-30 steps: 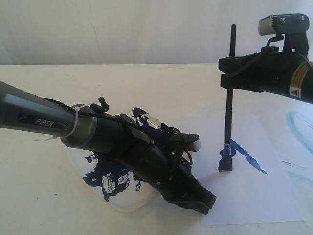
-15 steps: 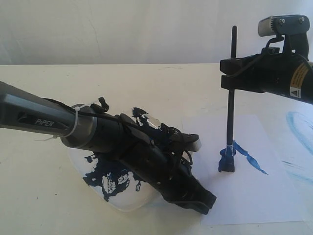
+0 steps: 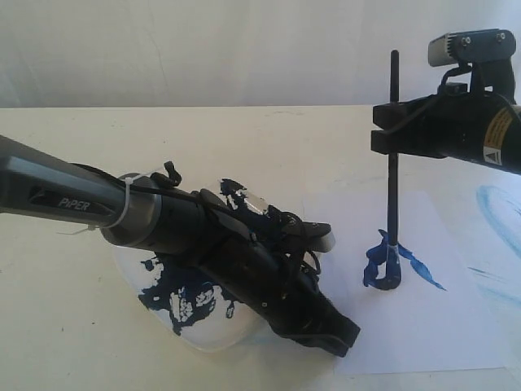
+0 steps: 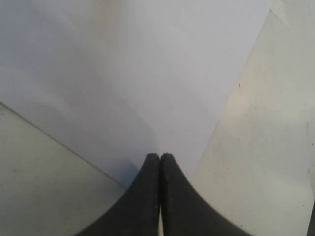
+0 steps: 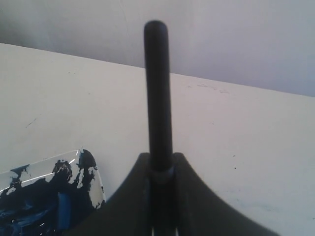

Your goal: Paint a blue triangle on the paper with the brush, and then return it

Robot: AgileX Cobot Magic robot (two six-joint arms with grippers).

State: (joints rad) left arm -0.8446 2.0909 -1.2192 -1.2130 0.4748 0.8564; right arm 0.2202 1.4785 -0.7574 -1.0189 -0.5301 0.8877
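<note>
On the paper (image 3: 444, 326), exterior view only: brush (image 3: 391, 195) tip touching blue strokes (image 3: 374, 262), upright, pinched by right gripper (image 3: 389, 129). From left wrist alone: left gripper (image 4: 160, 161) pressed together over paper's edge.

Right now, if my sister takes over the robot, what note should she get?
Grippers: left gripper shut, empty, tips at a corner of the paper, seemingly pressing it. The right gripper is shut on the brush, upright, tip on the paper.
Done: two slanted sides of the blue triangle.
Left: finish the triangle, then return the brush. The paint-smeared plate sits under the left arm.
</note>
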